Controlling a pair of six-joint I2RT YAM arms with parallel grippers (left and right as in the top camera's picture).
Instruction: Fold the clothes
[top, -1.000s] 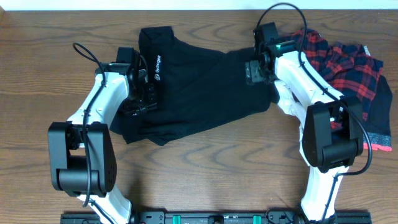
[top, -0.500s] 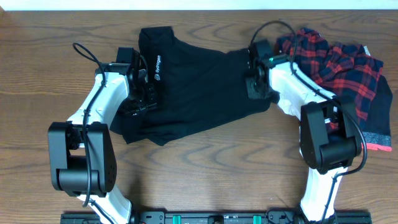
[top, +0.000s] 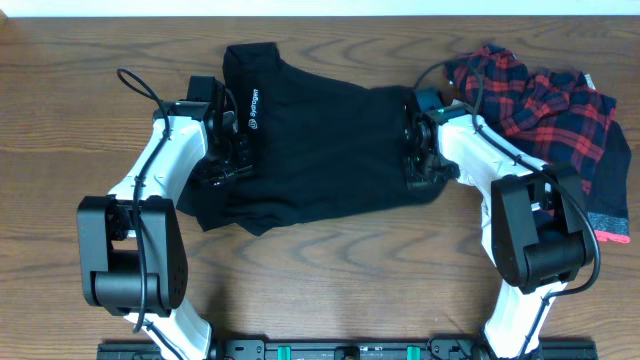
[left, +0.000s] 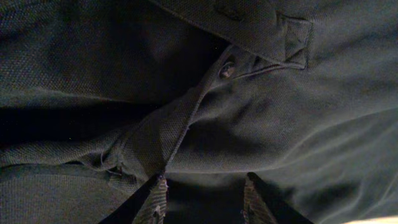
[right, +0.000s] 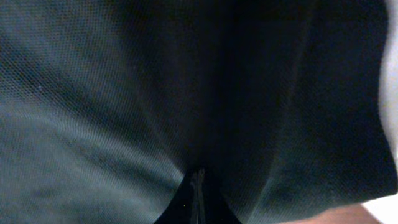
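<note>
The right gripper (top: 416, 176) has slid down the right side of the black shirt (top: 320, 140), from its far corner to its near corner. Its jaws, apart a second ago, are now pinched together on the cloth. Its arm has swung off the plaid garment (top: 545, 110), uncovering more of it.

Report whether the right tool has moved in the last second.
Yes. The right tool, shut on the shirt, has slid down the picture, away from the plaid cloth.
</note>
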